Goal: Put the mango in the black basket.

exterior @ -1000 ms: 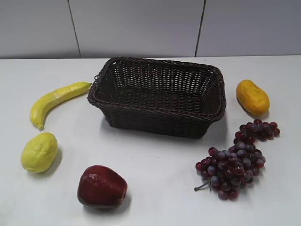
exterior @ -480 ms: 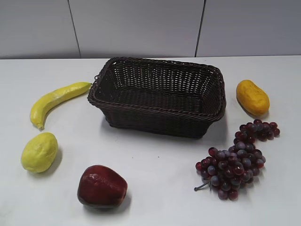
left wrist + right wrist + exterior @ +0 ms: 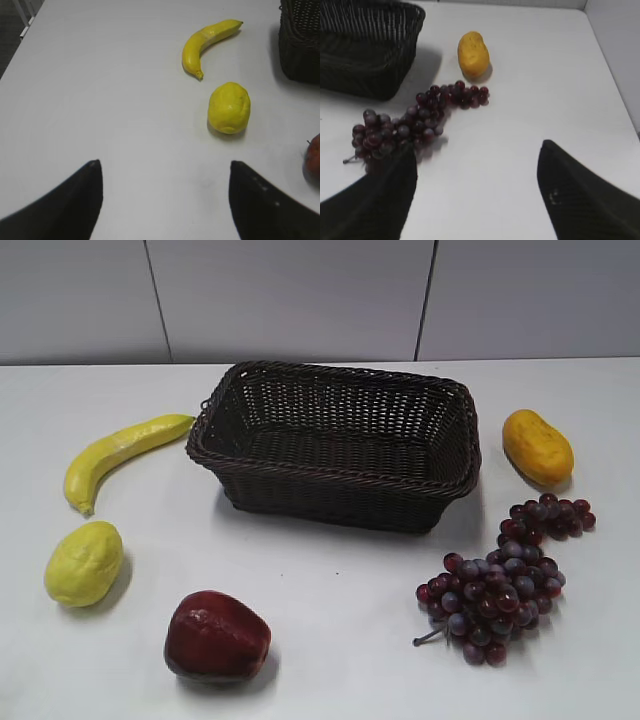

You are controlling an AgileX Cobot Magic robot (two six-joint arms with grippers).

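Reach just begun. Right gripper (image 3: 475,195) open, empty; mango (image 3: 473,54) well ahead of it on the table, beyond the grapes (image 3: 415,125), basket (image 3: 367,47) ahead-left. Left gripper (image 3: 165,200) open, idle. Next, likely: advance over grapes, straddle mango, close.

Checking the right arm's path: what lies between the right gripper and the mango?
In the right wrist view, the grapes partly lie between the open right gripper and the mango.
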